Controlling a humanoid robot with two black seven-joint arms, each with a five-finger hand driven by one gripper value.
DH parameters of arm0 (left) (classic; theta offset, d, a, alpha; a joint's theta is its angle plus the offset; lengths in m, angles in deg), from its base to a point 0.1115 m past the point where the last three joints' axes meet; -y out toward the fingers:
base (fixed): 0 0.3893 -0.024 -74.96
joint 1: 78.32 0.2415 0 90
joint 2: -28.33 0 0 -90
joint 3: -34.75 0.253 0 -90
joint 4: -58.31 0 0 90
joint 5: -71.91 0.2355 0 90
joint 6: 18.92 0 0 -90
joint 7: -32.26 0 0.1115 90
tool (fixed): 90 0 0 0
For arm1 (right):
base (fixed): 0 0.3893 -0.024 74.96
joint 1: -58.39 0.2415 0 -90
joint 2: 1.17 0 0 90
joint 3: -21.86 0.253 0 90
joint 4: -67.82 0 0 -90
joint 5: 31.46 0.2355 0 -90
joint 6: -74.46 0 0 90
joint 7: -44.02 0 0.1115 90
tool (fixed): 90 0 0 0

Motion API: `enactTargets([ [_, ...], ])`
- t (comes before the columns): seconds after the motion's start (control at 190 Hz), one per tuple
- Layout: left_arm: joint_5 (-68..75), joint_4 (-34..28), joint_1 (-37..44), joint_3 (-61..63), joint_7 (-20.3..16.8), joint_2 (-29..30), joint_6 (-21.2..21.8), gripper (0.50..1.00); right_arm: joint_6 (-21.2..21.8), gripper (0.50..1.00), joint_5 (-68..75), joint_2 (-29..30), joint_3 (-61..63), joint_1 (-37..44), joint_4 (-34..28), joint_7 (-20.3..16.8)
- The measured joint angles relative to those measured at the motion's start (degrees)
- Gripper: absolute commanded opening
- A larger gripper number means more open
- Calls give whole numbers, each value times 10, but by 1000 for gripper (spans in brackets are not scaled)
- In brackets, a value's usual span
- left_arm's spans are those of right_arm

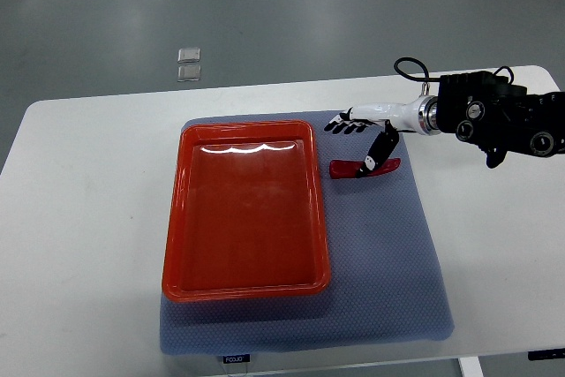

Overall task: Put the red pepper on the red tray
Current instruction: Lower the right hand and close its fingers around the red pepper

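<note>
Pepper [365, 169] lies on the mat [388, 253] beside the tray [177, 245]; right hand [371, 134] fingers [342, 124] spread, thumb above it.

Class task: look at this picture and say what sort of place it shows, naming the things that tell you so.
Probably a robot test lab, not a kitchen: a plain white table on a bare grey floor, a blue-grey mat holding only a red tray and a red pepper, with the right hand reaching in.
</note>
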Motion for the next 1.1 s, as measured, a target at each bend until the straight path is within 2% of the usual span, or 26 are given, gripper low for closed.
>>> enactTargets([
  [0.268,0,-1,1,0,0,0,0,1000,-23,893,1,6,0,-14,-2,-3],
  [0.404,0,-1,2,0,0,0,0,1000,-32,838,0,7,0,-21,-2,-7],
  [0.625,0,-1,2,0,0,0,0,1000,-41,801,-4,8,-1,-30,-2,-9],
  [0.95,0,-3,2,0,0,0,0,1000,-50,795,-15,17,-3,-45,4,-10],
  [1.098,0,-4,2,1,0,0,0,1000,-56,762,-17,19,-9,-47,7,-11],
])
